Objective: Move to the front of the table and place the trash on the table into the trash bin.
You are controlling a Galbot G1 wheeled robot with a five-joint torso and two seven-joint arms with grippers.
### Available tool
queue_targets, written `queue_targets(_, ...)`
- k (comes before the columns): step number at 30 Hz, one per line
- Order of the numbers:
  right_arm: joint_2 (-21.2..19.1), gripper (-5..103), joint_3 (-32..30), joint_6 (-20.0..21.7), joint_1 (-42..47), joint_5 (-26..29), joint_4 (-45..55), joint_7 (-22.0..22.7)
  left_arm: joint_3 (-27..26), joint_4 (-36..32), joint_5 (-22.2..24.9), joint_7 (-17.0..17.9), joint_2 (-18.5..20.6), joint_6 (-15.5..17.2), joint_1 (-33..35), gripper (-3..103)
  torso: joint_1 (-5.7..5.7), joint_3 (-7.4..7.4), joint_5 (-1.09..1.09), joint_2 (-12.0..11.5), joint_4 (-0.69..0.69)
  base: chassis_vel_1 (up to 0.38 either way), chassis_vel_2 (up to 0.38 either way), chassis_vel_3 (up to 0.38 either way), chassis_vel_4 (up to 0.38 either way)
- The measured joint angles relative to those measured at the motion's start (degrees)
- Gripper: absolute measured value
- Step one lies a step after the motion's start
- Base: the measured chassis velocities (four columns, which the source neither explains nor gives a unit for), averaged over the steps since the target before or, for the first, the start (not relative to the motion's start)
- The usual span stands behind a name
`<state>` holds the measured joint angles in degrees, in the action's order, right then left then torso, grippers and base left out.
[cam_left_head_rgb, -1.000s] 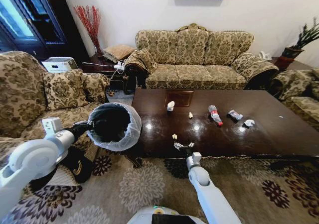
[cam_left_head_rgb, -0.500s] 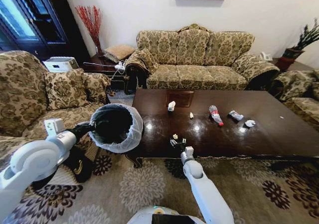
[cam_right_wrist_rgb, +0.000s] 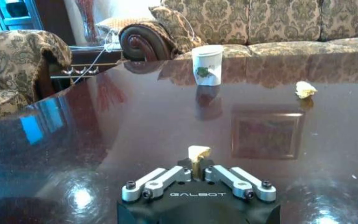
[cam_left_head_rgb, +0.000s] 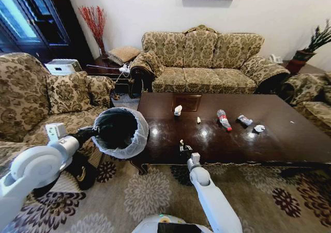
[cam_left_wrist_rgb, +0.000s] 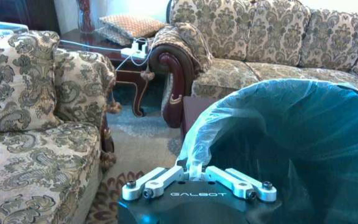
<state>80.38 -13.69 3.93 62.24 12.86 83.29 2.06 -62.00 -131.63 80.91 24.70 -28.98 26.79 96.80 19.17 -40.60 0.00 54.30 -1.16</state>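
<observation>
Pale paper scrap tiny, light, soft; sits near front edge of bench, pinched at its base by right claw. Left claw clamps lined rim of trash bin beside bench corner.

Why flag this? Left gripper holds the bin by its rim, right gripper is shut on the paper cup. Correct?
Not the cup: it stands farther back on the table. The right wrist view shows the right gripper shut on a small scrap. Left gripper does hold the bin by its rim.
</observation>
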Motion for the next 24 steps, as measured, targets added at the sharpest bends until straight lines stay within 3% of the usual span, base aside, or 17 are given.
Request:
queue_targets(4,-0.6,1,-0.4,-1.1,0.4,0.1,1.4,-0.7,0.0,0.0,0.0,0.0,0.4,-0.1,0.0,0,0.00,0.00,0.00,0.0,0.00,0.000,0.000,0.000,0.000)
queue_targets(5,-1.3,0,-0.7,-3.5,0.8,1.6,3.0,-2.5,0.0,0.2,0.1,0.1,0.9,-0.3,0.0,0,0.00,0.00,0.00,0.0,-0.01,0.000,0.000,0.000,0.000)
queue_targets(6,-3.7,0,-1.2,-8.8,2.0,5.0,10.3,-7.7,-0.2,1.4,0.5,0.3,2.7,-0.4,-0.2,0,0.00,0.00,-0.01,0.0,0.00,0.000,0.000,0.000,0.000)
queue_targets(8,-5.8,0,-1.0,-12.3,1.9,7.4,16.9,-12.8,-0.3,1.9,2.2,0.7,4.4,-0.2,-0.7,0,0.00,0.00,0.00,0.0,0.00,0.000,0.000,0.000,0.000)
queue_targets(9,-5.8,0,-1.0,-12.3,1.9,7.4,16.9,-12.8,-0.3,1.9,2.2,0.7,4.4,-0.2,-0.7,0,0.00,0.00,0.00,0.0,0.00,0.000,0.000,0.000,0.000)
queue_targets(11,-7.7,0,0.0,-13.9,0.6,10.3,22.2,-17.1,0.0,2.0,4.4,1.7,5.5,0.4,-1.0,0,0.00,0.00,0.01,0.0,0.01,0.000,0.000,0.000,0.000)
queue_targets(13,-9.7,0,2.5,-14.1,-1.1,14.6,28.1,-21.7,0.8,1.5,5.5,2.5,6.1,1.4,-1.1,0,0.00,0.00,-0.01,0.0,0.01,0.000,0.000,0.000,0.000)
queue_targets(14,-9.7,0,2.5,-14.1,-1.1,14.6,28.1,-21.7,0.8,1.5,5.5,2.5,6.1,1.4,-1.1,0,0.00,0.00,-0.01,0.0,0.01,0.000,0.000,0.000,0.000)
queue_targets(16,-12.0,0,7.8,-13.0,-3.8,18.7,34.0,-25.6,1.3,0.1,5.8,2.9,6.2,2.2,-0.4,0,0.00,0.00,-0.01,0.0,0.00,0.000,0.000,0.000,0.000)
queue_targets(24,-13.1,0,20.8,-9.0,-11.6,18.1,36.1,-26.0,1.3,-1.6,5.9,3.7,6.3,3.0,0.4,0,0.00,0.00,-0.01,0.0,-0.01,0.000,0.000,0.000,0.000)
